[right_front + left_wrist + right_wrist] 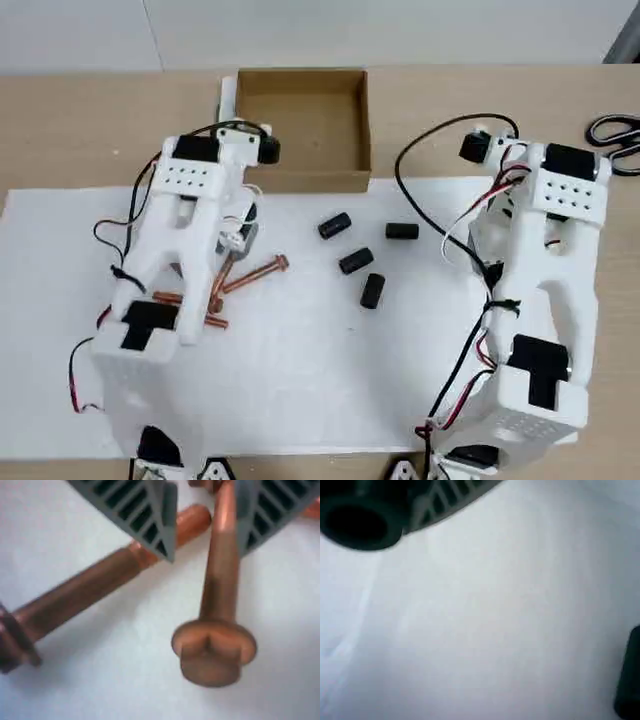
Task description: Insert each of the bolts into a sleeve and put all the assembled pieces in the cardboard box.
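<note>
No lettering, number or sign can be read on the cardboard box (310,181), bolts (255,272) or sleeves (356,261)

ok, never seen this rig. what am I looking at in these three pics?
Two small white robot arms, the left arm and right arm, sit at a table. The high view looks down on both; the other two come from cameras on each wrist. On the white sheet lie copper bolts and four black sleeves, with a cardboard box at its far edge. The left gripper is open around one bolt. By the right gripper sits a sleeve; whether it is gripped is unclear.
</note>
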{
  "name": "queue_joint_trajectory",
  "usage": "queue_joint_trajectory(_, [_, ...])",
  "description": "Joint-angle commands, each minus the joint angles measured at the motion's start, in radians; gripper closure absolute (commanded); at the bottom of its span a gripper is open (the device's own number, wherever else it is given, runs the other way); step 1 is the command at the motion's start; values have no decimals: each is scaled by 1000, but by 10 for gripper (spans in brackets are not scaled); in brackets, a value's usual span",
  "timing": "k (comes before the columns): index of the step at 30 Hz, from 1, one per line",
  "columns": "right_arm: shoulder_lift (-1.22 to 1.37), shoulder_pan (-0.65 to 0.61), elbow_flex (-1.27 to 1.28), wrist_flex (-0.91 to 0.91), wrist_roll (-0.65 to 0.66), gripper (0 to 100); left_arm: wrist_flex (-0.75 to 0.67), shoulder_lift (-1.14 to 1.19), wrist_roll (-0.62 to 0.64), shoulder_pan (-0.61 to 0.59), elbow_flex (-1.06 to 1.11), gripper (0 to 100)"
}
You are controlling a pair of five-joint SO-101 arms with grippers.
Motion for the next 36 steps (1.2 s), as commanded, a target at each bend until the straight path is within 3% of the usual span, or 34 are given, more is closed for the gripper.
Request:
queue_joint_trajectory(1, [-58,2,-6,19,11,991,-9,20,3,-8,-67,918])
queue_joint_trajectory(15, [-58,2,-6,16,12,991,-15,100,3,-11,-73,920])
queue_joint_trajectory(26, [-58,2,-6,16,12,991,-97,101,3,-8,33,923])
queue_joint_trajectory(36, [-58,1,-6,15,12,991,-94,101,3,-8,33,977])
